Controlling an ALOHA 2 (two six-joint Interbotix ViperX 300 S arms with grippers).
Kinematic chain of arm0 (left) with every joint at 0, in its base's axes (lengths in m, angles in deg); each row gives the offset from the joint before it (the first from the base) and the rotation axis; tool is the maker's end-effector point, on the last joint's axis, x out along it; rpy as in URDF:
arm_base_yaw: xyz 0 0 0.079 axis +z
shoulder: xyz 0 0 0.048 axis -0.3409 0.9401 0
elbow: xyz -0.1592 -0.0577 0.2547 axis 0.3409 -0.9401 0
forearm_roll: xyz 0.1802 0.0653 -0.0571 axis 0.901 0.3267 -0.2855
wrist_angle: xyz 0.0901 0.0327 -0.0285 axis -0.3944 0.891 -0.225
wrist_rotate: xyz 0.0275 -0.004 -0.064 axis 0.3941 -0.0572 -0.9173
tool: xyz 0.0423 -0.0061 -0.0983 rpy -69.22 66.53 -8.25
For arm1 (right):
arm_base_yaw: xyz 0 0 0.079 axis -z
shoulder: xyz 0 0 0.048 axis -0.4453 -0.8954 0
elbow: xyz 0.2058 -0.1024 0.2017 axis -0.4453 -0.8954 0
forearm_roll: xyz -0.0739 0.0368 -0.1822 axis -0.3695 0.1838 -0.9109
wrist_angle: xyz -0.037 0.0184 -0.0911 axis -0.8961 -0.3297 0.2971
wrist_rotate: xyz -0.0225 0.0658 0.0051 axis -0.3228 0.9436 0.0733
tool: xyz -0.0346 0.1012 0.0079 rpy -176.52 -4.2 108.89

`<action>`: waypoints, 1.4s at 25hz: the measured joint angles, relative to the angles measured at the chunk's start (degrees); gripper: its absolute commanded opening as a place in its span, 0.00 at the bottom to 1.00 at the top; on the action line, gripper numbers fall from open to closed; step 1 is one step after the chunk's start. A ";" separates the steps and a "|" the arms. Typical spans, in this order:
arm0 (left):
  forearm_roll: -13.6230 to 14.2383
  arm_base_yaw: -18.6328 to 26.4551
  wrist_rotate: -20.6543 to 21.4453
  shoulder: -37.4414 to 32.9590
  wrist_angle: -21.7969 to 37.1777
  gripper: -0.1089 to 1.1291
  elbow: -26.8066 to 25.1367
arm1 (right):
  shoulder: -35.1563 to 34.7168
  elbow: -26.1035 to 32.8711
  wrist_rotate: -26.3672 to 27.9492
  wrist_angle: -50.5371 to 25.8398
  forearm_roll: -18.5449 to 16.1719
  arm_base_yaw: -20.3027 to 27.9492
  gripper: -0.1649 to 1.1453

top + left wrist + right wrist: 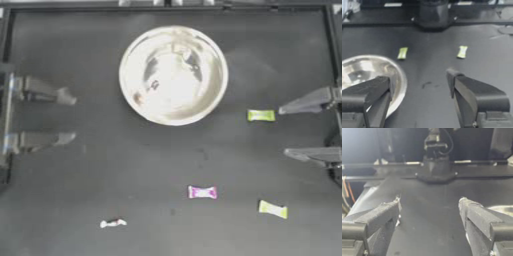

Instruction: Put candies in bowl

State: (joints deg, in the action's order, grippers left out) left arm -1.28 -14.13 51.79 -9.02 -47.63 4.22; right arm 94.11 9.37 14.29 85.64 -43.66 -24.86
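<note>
The shiny silver bowl stands at the table's upper middle; a small dark speck inside it may be a reflection. On the table lie several candies: a yellow-green one right of the bowl, a magenta one, a second yellow-green one and a white one toward the front. My left gripper is open at the left edge, my right gripper open at the right edge, both empty. The left wrist view shows the bowl and both yellow-green candies.
A raised frame runs around the table's back and sides. The right arm's base shows far off in the left wrist view, and the left arm's base in the right wrist view, where the bowl's rim peeks in.
</note>
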 measured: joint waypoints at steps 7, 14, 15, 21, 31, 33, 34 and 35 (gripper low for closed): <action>-1.05 -1.05 0.09 -1.32 -1.58 0.84 -3.25 | 0.00 3.25 -0.26 -10.20 0.97 3.87 0.88; -1.05 -1.85 0.00 -1.23 -1.67 0.84 -3.34 | 0.00 10.90 -0.35 -35.60 1.05 13.54 0.88; -1.05 -1.85 0.09 -1.23 -1.58 0.85 -3.34 | -0.18 11.87 -0.53 -39.02 0.88 15.03 0.88; -1.14 -1.93 0.09 -0.53 -1.67 0.85 -3.43 | -3.96 16.70 -2.72 -53.35 -0.53 19.60 0.88; -1.14 -1.93 0.18 -0.53 -1.67 0.86 -3.43 | -14.68 19.60 -14.06 -58.97 -0.35 27.07 0.88; -1.14 -2.02 0.09 -0.53 -1.67 0.86 -3.43 | -16.88 19.86 -16.88 -59.06 1.41 28.83 0.88; -1.14 -1.93 0.09 -0.53 -1.67 0.86 -3.43 | -17.84 19.86 -17.84 -58.97 2.29 29.44 0.88; -1.14 -2.02 0.09 -0.53 -1.67 0.86 -3.43 | -19.25 19.86 -19.25 -58.97 3.16 30.15 0.88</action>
State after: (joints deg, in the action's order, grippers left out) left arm -2.42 -16.15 51.88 -9.55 -49.30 0.80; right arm 74.86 29.23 -4.96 26.67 -40.50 5.29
